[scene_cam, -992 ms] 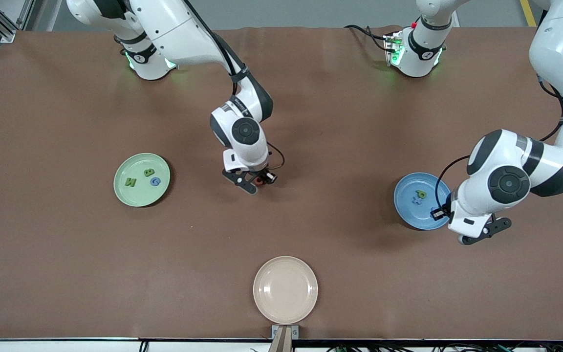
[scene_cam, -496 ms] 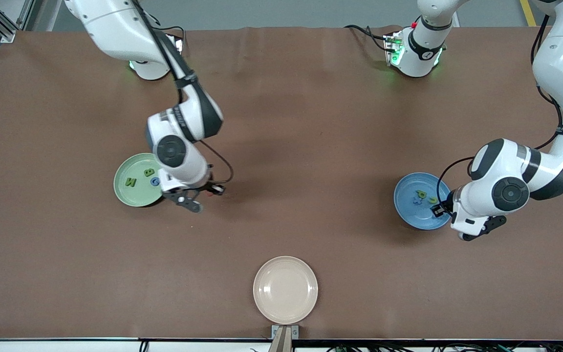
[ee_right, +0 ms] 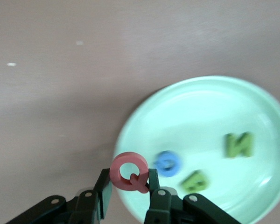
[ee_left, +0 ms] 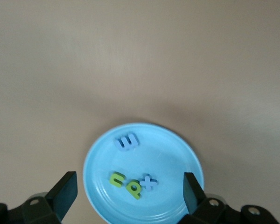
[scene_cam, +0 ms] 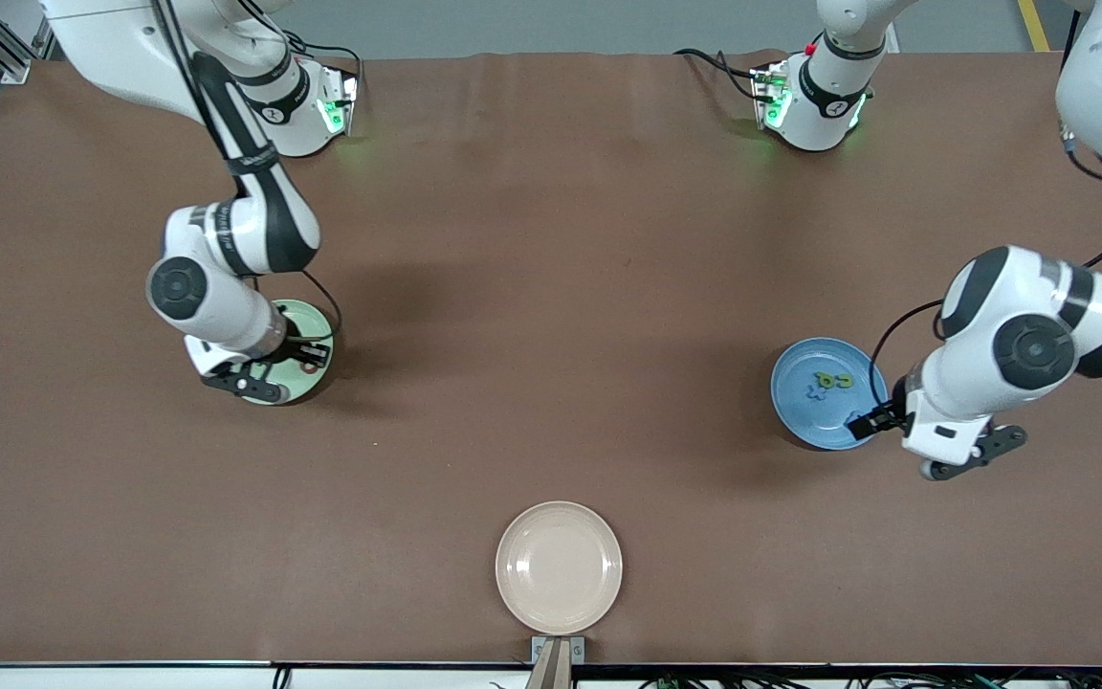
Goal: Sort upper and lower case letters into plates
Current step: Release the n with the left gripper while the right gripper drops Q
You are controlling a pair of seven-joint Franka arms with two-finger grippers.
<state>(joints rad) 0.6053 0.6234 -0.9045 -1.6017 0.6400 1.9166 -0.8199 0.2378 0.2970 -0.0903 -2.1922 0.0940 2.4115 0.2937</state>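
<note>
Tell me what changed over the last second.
The right gripper carried the red letter Q from mid-table to the pale mint green plate. The left gripper opened, dropping a green letter into the sky blue plate. The cream-beige plate stayed.

Matt brown table covering [scene_cam: 551, 287], glossy smooth plates [ee_left: 177, 154], matt foam-like letters [ee_left: 127, 142], glossy white plastic arm shells [scene_cam: 1010, 325].

The right arm [scene_cam: 226, 277] hides most of the mint plate [scene_cam: 314, 323] and its letters.
</note>
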